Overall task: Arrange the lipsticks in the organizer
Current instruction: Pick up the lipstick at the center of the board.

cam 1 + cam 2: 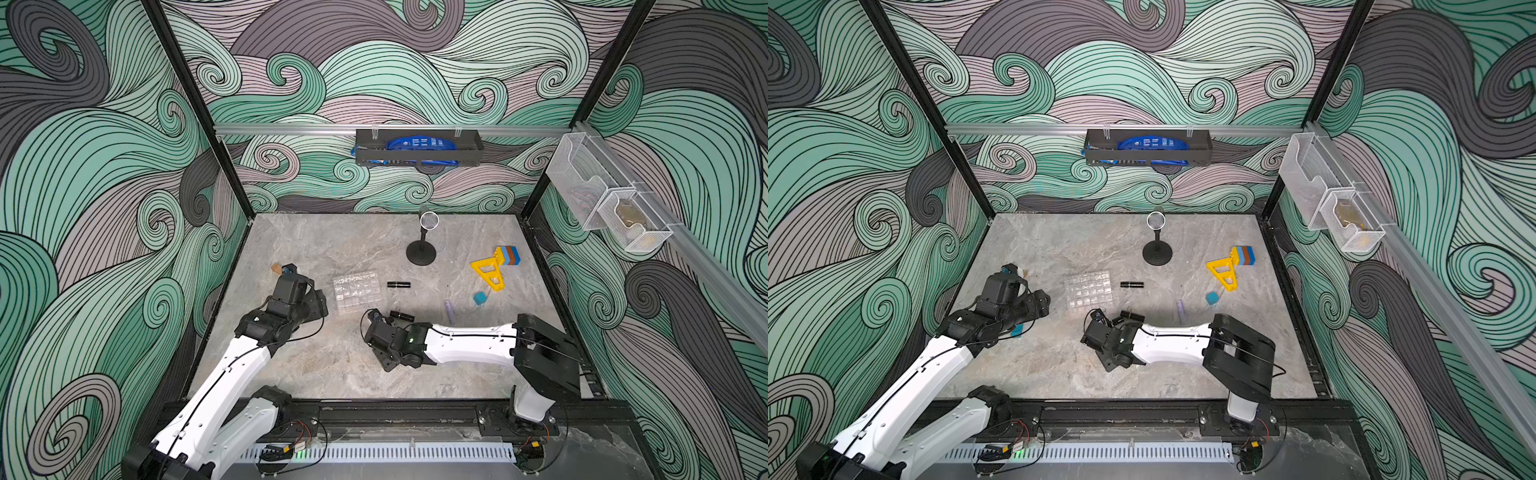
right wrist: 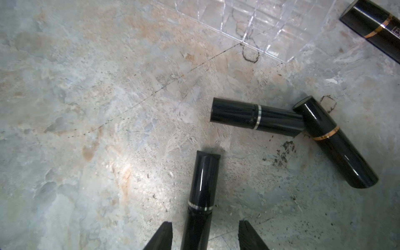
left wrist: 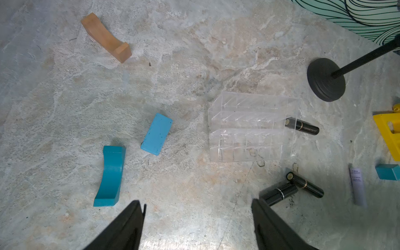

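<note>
Right wrist cam: right gripper (image 2: 205, 231) has its jaws apart w/ one lipstick (image 2: 201, 194) lying lengthwise btw them. It sits close to one finger w/ a visible gap to the other, so it's not clamped. Left gripper (image 3: 198, 207) hangs wide apart over the table (image 3: 194, 65), holding nothing. Organizer (image 1: 356, 291) sits mid-table and its cells look empty. Fourth lipstick (image 1: 399, 284) lies just beside it, on robot's right. Silver-band lipstick (image 2: 257, 118) and gold-band lipstick (image 2: 335, 142) lie touching, near the right gripper.

Risks, imo: the tube is off-centre and glossy, so closing may roll or squirt it out, poss. into the touching two. It lies flat but the cells open upward, so it needs tipping upright. The clear tray looks light and may skid if a tube catches a cell wall.

Top views hide the tube btw the jaws under the wrist; only right wrist cam shows it. Left wrist cam shows teal curved block (image 3: 110, 175) clearly, while in top views it's mostly hidden by the left arm.
</note>
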Controlling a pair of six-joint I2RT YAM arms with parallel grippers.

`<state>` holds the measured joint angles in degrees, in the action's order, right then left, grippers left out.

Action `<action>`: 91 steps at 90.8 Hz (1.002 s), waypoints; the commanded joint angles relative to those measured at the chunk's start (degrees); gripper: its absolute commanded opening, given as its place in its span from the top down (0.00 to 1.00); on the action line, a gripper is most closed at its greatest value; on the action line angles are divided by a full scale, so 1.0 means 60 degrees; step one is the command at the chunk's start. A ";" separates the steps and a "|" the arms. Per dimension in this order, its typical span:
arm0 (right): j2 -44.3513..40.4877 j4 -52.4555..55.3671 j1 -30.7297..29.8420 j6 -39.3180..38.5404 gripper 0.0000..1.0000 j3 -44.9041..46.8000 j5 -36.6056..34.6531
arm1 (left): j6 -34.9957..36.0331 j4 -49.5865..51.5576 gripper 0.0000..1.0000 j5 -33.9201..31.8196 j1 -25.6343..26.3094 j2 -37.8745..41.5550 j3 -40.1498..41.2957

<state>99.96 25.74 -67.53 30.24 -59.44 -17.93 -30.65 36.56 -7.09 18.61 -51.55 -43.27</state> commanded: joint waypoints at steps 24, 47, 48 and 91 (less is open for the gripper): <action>0.0092 0.0110 0.0390 -0.0047 0.46 -0.0319 0.0155 | -0.0115 0.0125 0.20 0.0178 -0.0013 -0.0097 -0.0103; -0.2558 -0.0273 0.2016 0.0009 0.47 0.1087 0.0926 | 0.0129 0.0277 0.20 0.0257 0.0125 -0.0268 -0.0173; -0.2644 -0.0231 0.2160 -0.0003 0.47 0.1154 0.0903 | 0.0121 0.0256 0.20 0.0287 0.0159 -0.0291 -0.0172; -0.2853 -0.1139 0.7440 -0.0935 0.45 0.2128 0.0545 | -0.0252 -0.1418 0.21 0.0511 0.3422 -0.1687 -0.0240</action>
<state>78.48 21.50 -26.44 26.30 -43.57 -15.92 -31.38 30.70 -4.78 36.60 -60.12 -43.27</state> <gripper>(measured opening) 0.555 0.794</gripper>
